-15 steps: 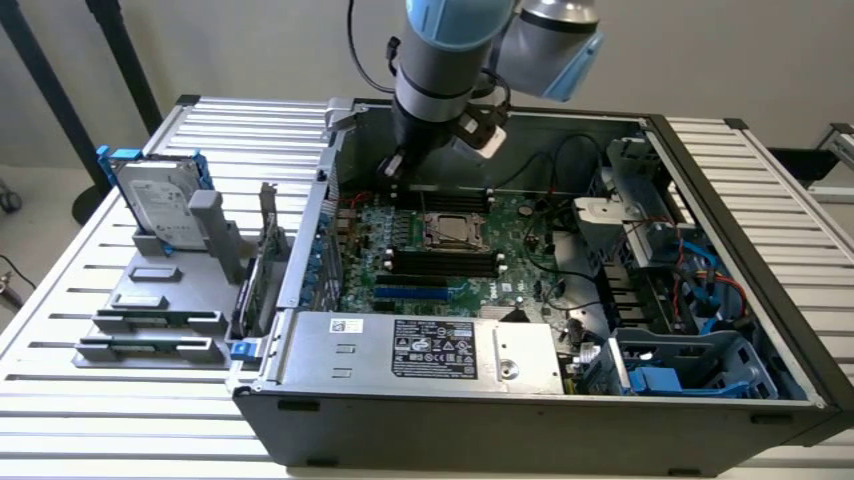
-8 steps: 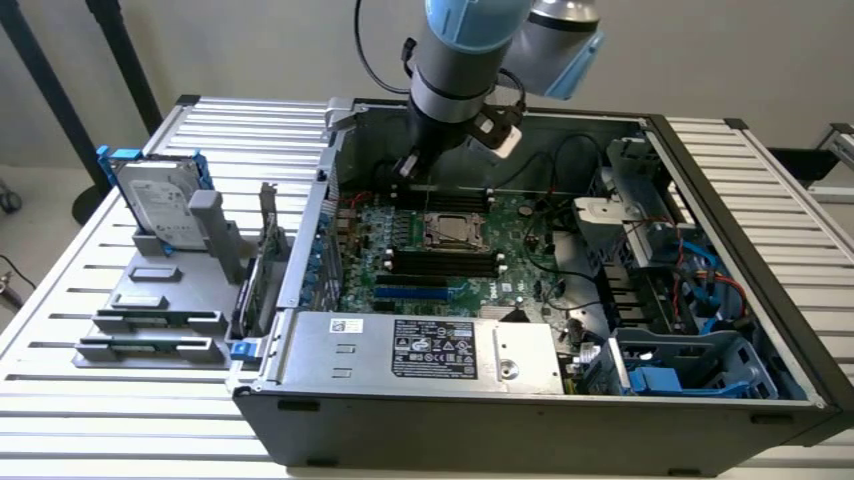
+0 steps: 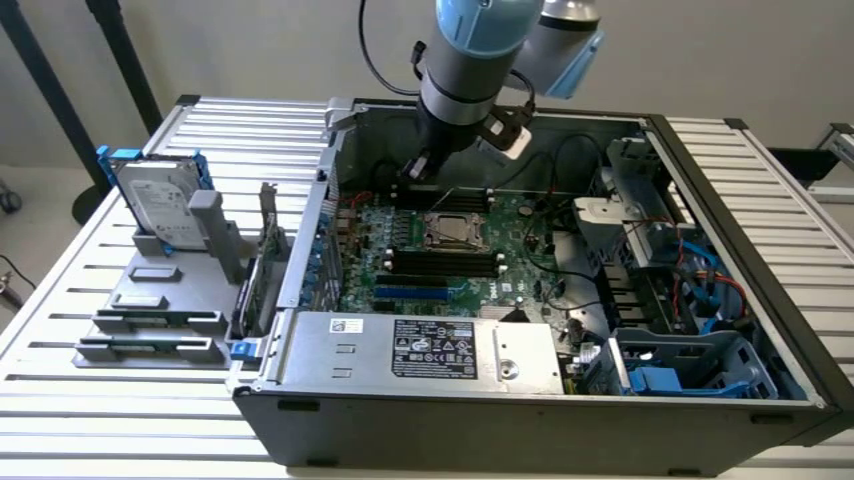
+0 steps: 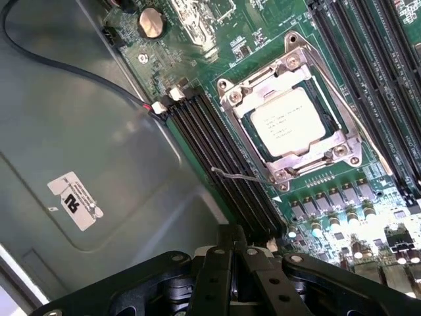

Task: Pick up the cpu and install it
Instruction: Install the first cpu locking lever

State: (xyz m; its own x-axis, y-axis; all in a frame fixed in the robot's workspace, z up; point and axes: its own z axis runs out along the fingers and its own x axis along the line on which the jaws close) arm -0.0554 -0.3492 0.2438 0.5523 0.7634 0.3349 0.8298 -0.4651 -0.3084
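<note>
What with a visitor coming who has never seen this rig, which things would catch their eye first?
The open computer case sits centre, with the grey-and-blue arm reaching down into its far side. Inside, the cpu lies in a shiny metal frame on the green motherboard. A hard drive stands at the exterior view's left.

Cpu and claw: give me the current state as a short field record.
cpu: flat in its socket, silver top up
socket frame: metal, around the chip's edges
board: green, inside the open computer case
claw: shut, nothing seen in it
claw position: above the board beside the socket, apart from the chip
hard drive: upright on the rack, exterior view's left
</note>
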